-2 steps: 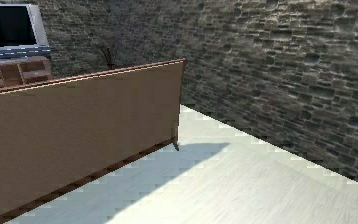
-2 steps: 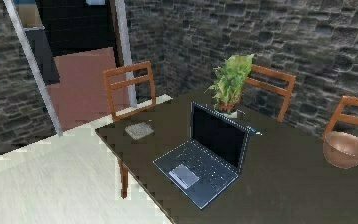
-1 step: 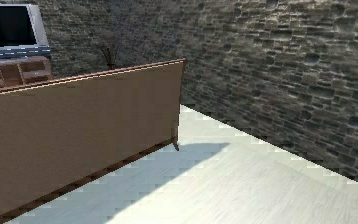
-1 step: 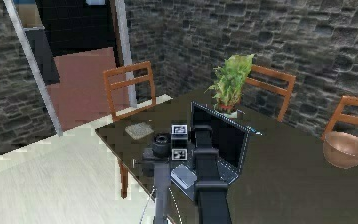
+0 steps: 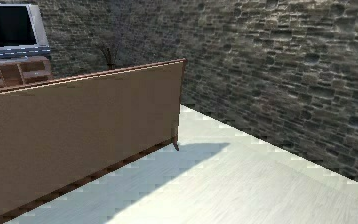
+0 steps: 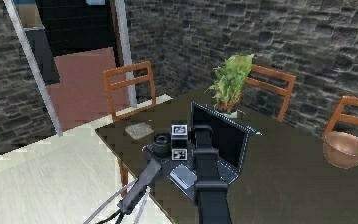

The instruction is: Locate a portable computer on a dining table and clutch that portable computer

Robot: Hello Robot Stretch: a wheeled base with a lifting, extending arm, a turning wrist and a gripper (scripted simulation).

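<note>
One open portable computer (image 6: 230, 140) stands on the dark dining table (image 6: 287, 190), near a potted plant (image 6: 230, 82). The hand (image 6: 160, 148) appears at its left in the arm side view; whether it holds anything cannot be told.

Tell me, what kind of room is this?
Probably a home's living and dining room: a dark dining table with wooden chairs, plus a brown sofa and a television.
</note>
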